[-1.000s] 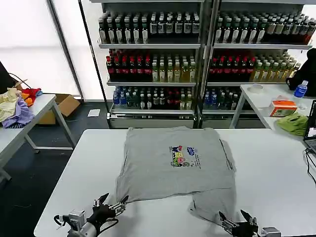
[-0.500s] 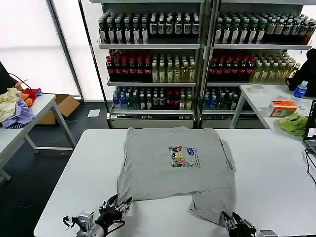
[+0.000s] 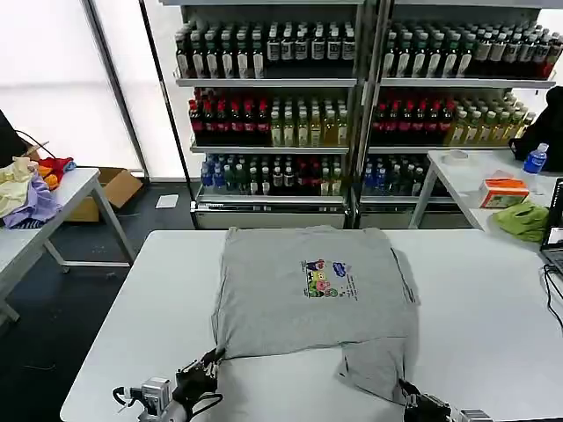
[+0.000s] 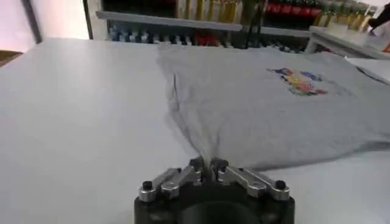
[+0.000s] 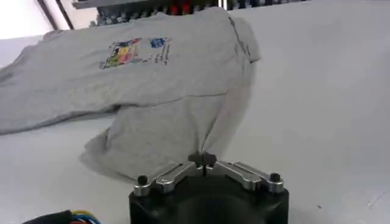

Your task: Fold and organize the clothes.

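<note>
Shirt (image 3: 315,290) hem pinched at two near spots: left gripper (image 3: 208,367) clamped on the near-left corner, right gripper (image 3: 412,400) clamped on the drooping near-right flap. Both drawn nearer and inward over the last second, left one closing from spread fingers onto the cloth edge. Probably the grasp step finished, ready to tug the hem nearer and straighten the shirt. Lay flat, print up, at mid counter (image 3: 484,299), white and bare elsewhere. Farther off stood shelves of bottles (image 3: 352,97); at far left a side table with coloured garments (image 3: 31,189); at right a lime-green cloth (image 3: 522,220).
</note>
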